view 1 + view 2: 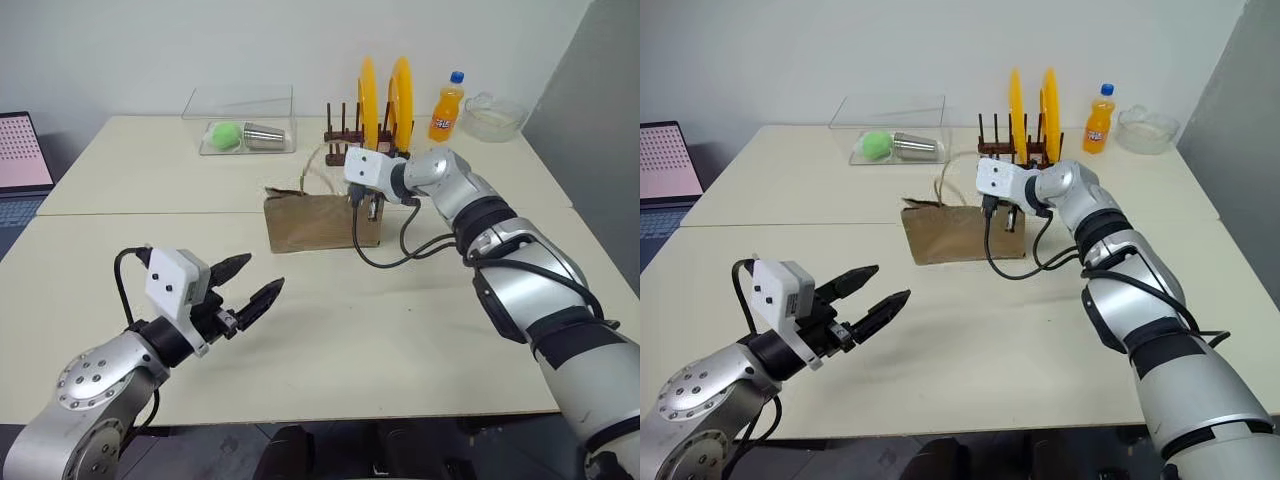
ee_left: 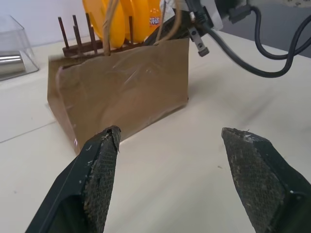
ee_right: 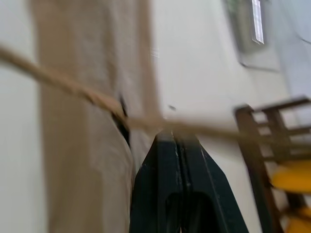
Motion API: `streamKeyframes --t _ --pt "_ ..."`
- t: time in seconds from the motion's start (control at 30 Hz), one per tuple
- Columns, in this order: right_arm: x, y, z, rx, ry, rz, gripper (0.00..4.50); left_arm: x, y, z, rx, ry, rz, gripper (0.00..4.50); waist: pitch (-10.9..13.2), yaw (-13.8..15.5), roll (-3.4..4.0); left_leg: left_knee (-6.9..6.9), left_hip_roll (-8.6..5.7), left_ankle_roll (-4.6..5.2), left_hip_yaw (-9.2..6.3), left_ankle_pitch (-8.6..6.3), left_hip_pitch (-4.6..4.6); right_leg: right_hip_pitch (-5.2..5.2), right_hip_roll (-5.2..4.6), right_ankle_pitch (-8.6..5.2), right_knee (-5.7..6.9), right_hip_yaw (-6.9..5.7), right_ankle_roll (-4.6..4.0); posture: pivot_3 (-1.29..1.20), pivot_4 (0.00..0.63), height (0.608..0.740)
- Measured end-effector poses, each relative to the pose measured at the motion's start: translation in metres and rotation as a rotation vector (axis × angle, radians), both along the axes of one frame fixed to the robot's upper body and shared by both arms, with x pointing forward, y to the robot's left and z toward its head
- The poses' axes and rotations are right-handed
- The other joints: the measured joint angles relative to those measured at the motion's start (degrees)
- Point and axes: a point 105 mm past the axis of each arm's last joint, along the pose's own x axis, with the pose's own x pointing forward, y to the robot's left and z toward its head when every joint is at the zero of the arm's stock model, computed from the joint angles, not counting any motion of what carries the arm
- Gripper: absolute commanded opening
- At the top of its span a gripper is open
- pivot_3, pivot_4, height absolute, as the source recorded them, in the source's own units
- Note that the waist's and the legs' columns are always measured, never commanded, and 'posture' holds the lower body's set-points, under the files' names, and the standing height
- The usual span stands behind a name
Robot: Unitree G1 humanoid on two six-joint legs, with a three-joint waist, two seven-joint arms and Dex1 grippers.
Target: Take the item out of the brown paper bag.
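— So, what's on the table (image 1: 400,330), biggest first?

— The brown paper bag (image 1: 315,222) stands upright near the middle, its cord handles looping up from the top edge. Right behind it is a dark wooden rack (image 1: 352,135) holding two yellow plates on edge. Farther back on the left, a clear plastic box (image 1: 240,118) with a green ball (image 1: 225,134) and a metal cup (image 1: 266,135) lying inside. At the far right, an orange soda bottle (image 1: 446,113) with a blue cap, and beside it a clear glass bowl (image 1: 492,115).

— And the grippers?

— The right gripper (image 3: 181,141) is at the bag's top rim on its right end, fingers pressed flat together (a cord handle crosses just above the tips in the wrist view; I can't tell whether it is pinched). The left gripper (image 1: 250,292) hovers above the table well in front of the bag, pointing toward it, fingers spread wide with nothing between them.

— The item itself?

— Can't see it; the bag's walls hide whatever is inside.
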Motion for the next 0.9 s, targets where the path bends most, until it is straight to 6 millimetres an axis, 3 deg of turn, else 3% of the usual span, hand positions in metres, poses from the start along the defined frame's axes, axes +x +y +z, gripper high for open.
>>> streamKeyframes --t 0.13,0.33,0.5,0.57,0.67,0.73,0.9 --pt "-0.029 0.003 -0.007 -0.03 0.099 0.222 0.03 -0.001 -0.003 -0.002 0.025 0.009 -0.025 3.53 0.0 0.0 0.0 -0.07 0.0 0.0 -0.02 0.0 0.03 0.03 0.0 0.0 -0.02 -0.01 0.01 0.0 0.15 0.74" --pt "-0.053 -0.004 -0.023 -0.069 0.151 0.334 0.03 -0.001 -0.01 -0.003 0.048 0.017 -0.074 3.53 0.0 0.1 0.05 -0.11 0.0 -0.01 -0.04 0.0 0.03 0.01 -0.01 0.0 -0.03 -0.02 0.01 0.0 0.15 0.74" --pt "-0.061 -0.009 -0.011 -0.073 0.081 0.35 0.03 0.002 -0.008 -0.002 0.062 0.018 -0.104 3.53 0.0 0.2 0.06 -0.23 0.0 -0.04 -0.04 0.02 0.06 -0.01 -0.01 -0.02 -0.05 -0.02 0.0 0.0 0.15 0.74" --pt "-0.073 -0.012 0.004 0.001 0.061 0.361 0.03 0.002 -0.008 -0.002 0.084 0.02 -0.147 3.53 0.0 0.3 0.05 -0.33 0.0 -0.06 -0.07 0.03 0.04 -0.04 -0.01 -0.03 -0.1 -0.05 -0.01 0.0 0.15 0.74" --pt "-0.096 -0.019 0.023 0.115 0.055 0.373 0.0 0.001 -0.009 -0.003 0.153 0.013 -0.233 4.02 0.0 0.5 0.04 -0.44 0.0 -0.08 -0.17 0.02 0.01 -0.04 -0.01 -0.04 -0.23 -0.13 -0.03 0.0 0.15 0.74" --pt "-0.115 -0.028 0.019 0.188 0.101 0.351 0.0 0.003 -0.008 -0.004 0.235 -0.001 -0.304 4.48 0.0 1.0 0.05 -0.5 0.01 -0.14 -0.18 -0.01 0.01 -0.03 -0.01 -0.06 -0.3 -0.15 -0.06 0.0 0.15 0.74" --pt "-0.154 -0.049 -0.023 0.31 0.32 0.197 1.6 0.01 -0.01 -0.008 0.472 -0.111 -0.492 4.5 0.1 1.8 0.24 -0.51 0.01 -0.15 -0.08 -0.04 -0.1 -0.03 -0.06 -0.1 -0.65 -0.14 -0.04 0.0 0.15 0.74"
